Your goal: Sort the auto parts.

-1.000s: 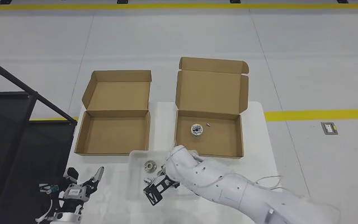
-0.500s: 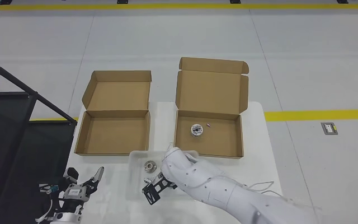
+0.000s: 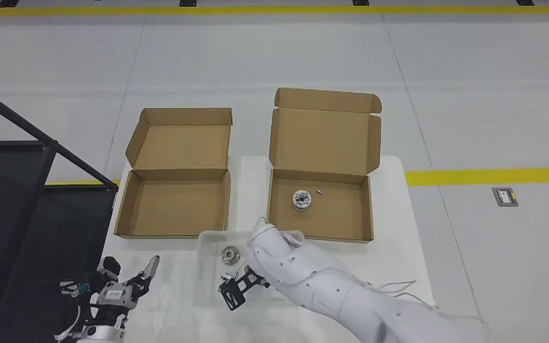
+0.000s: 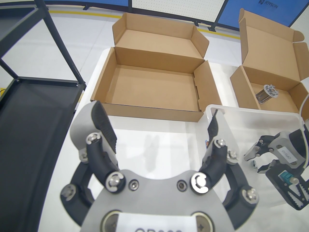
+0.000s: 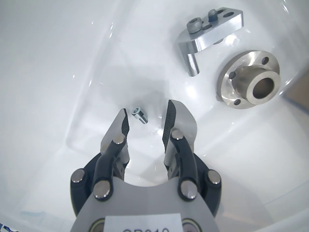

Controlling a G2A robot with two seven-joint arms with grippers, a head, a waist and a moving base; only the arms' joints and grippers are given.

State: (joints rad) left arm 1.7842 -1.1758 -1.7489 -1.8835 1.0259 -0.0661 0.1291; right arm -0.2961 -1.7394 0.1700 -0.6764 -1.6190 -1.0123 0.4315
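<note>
while the left tool (image 4: 155,113) sits released, the right tool (image 5: 147,108), also released, straddles the bolt (image 5: 139,114).

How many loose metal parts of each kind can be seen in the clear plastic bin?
Small bolt: 1
Angled bracket: 1
Flanged hub: 1
Total: 3 parts visible in the clear bin
</note>
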